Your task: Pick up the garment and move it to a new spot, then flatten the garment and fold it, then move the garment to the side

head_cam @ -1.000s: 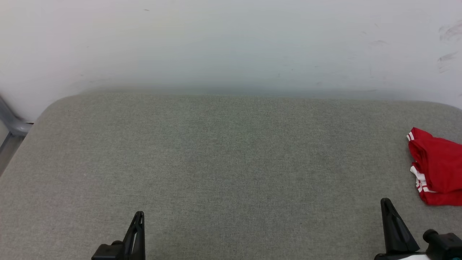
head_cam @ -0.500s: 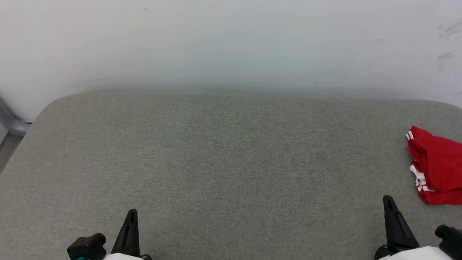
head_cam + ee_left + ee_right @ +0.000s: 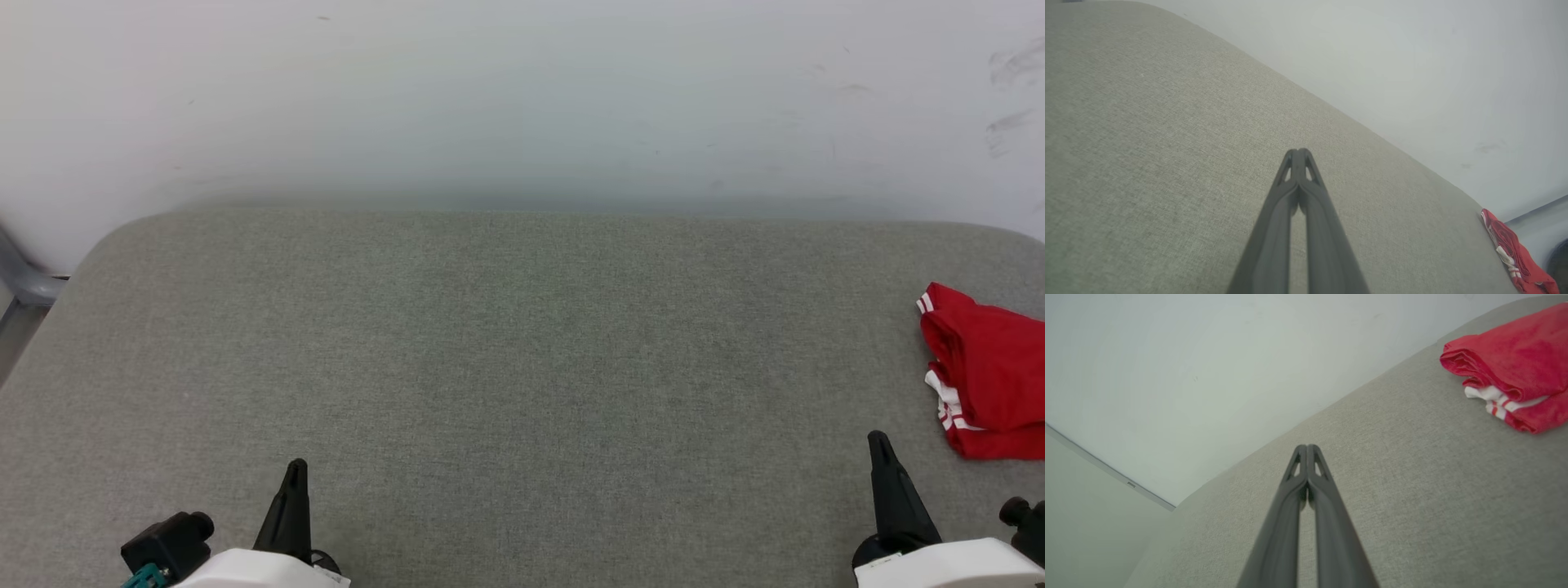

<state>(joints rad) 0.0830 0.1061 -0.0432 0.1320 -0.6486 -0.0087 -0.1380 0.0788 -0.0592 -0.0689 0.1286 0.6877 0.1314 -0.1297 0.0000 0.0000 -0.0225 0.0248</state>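
grey fabric surface [image 3: 522, 327]; red garment [image 3: 988, 376] folded, white striped trim; left tool [image 3: 295, 469], right tool [image 3: 878, 441] closed, empty

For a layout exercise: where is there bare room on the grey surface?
Bare: the grey surface from its left edge across to the red garment, between the wall and the left gripper and right gripper. Taken: only the right edge, under the garment.

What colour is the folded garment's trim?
White with red stripes on the garment; right wrist view.
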